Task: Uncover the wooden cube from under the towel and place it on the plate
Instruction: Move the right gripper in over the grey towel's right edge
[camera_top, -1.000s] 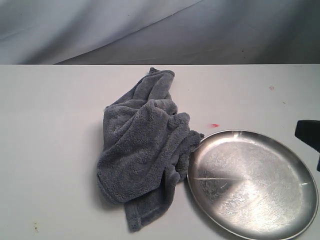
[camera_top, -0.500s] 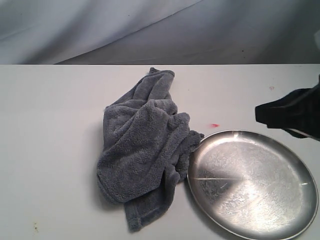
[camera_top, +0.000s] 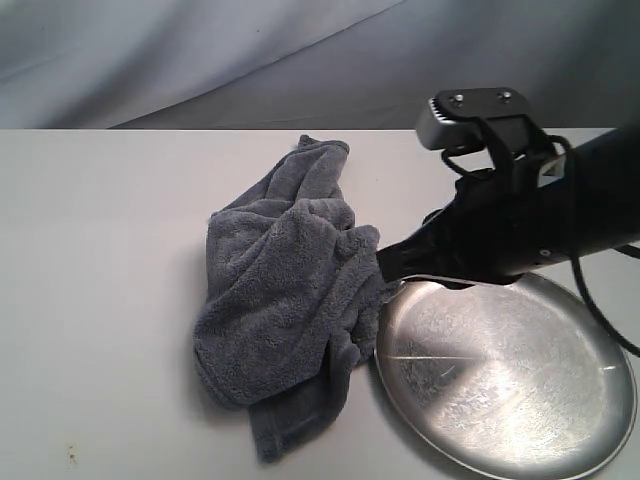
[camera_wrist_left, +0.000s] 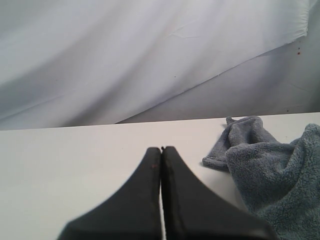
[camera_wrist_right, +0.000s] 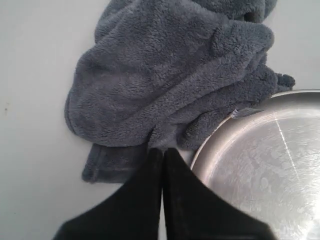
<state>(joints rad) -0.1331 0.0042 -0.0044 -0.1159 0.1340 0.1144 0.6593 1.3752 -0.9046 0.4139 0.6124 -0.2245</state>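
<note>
Wooden cube isn't showing anywhere, so I'm guessing it's under the fluffy dark grey-blue fleece towel (camera_top: 285, 300) bunched on the plain white table (camera_top: 100, 300), right against the round shiny silver metal plate (camera_top: 500, 390). Cloth looks soft and floppy, so I'd pinch a raised fold; the block should be hard, light, easy across flat faces. Right pincer (camera_wrist_right: 162, 150) by the plate's rim and left pincer (camera_wrist_left: 161, 148) are both clenched, empty.

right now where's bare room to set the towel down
Bare table left of the towel and behind it to the backdrop; the plate is bare too. Crowded around the right gripper, where towel and plate rim meet.
</note>
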